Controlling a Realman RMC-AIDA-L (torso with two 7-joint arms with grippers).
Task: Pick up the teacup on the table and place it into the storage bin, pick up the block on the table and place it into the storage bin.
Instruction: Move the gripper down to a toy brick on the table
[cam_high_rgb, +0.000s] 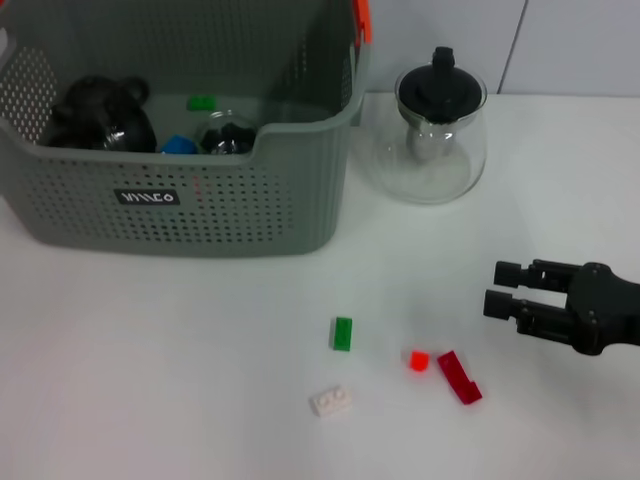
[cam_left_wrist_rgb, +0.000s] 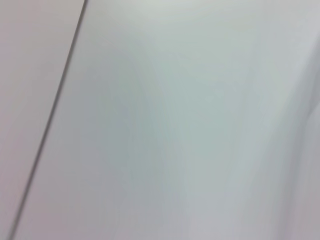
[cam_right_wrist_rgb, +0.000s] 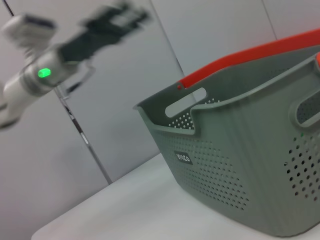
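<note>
Head view: the big grey-green plastic storage bin with holes in its sides (cam_high_rgb: 200, 190) sits in the upper left on the white counter (cam_high_rgb: 150, 380).
Right hand: the black right hand (cam_high_rgb: 508, 290) is at the right edge, low down, fingers a little apart and holding nothing.
Left hand: seen far off in the right wrist view (cam_right_wrist_rgb: 117, 17), raised; I cannot tell if it is open.
Blocks: the long dark red block (cam_high_rgb: 459, 377) lies nearest, lower left of the right hand, its long side slanted. The small bright red block (cam_high_rgb: 418, 360), green block (cam_high_rgb: 342, 333) and white block (cam_high_rgb: 331, 401) lie farther left.
Teacup: the clear glass pot with a black lid (cam_high_rgb: 437, 135) stands just right of the bin.
Nearer arm: the right one, I think.
</note>
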